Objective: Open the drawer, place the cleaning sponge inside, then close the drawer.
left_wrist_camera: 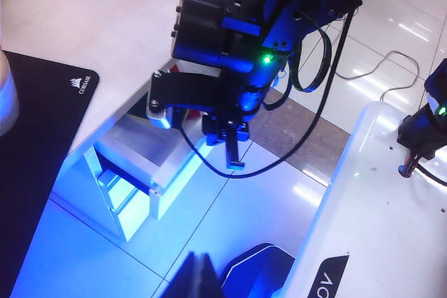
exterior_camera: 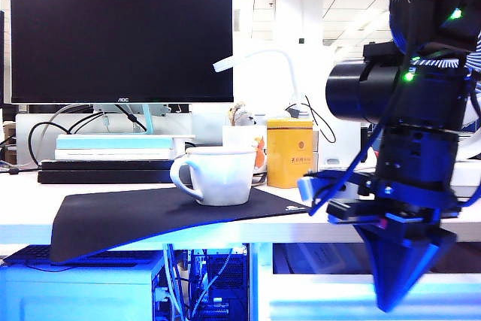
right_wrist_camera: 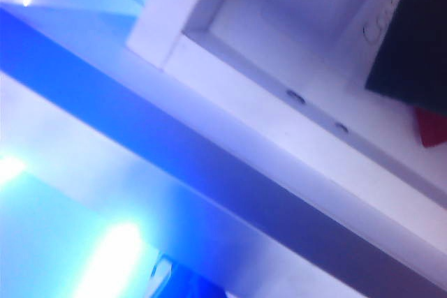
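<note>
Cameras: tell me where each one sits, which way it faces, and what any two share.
Exterior view: low in front of the desk, facing monitor and cup; right gripper, jaws shut, close on the right.
Left wrist view: high, looking down at the open drawer, right gripper beside it.
Right wrist view: close, blurred, facing the drawer.
Both wrist views share the drawer.

Strong blue glare, right wrist view seemingly blurred

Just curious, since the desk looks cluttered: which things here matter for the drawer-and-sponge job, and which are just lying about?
Job: open drawer; right pincer, shut, at the drawer's front; left pincer, high over the floor; sponge not in view.
Lying about: cup, tin, mat, monitor.
</note>
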